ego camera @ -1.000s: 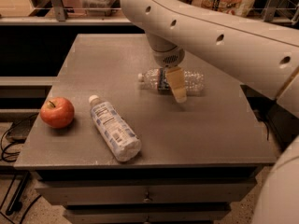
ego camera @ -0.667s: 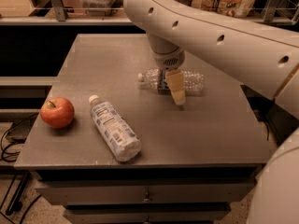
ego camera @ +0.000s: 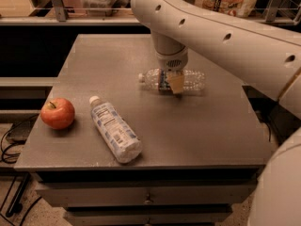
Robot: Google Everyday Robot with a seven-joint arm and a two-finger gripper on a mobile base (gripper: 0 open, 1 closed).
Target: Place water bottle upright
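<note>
The small clear ribbed plastic water bottle (ego camera: 193, 80) lies sideways mid-frame, not yet stood up. The pincer (ego camera: 170, 81) is down over its middle; whether it's clamped, I cannot tell.

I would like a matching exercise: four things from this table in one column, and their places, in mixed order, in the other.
1. round red apple
2. plastic bottle with large white-and-blue label
3. small clear ribbed plastic water bottle
4. gripper

A. over the clear bottle's middle
B. on its side, centre back of the table
C. beside the table's left edge, as pictured
D. on its side, near the front edge

Pairs: 1-C, 2-D, 3-B, 4-A
</note>
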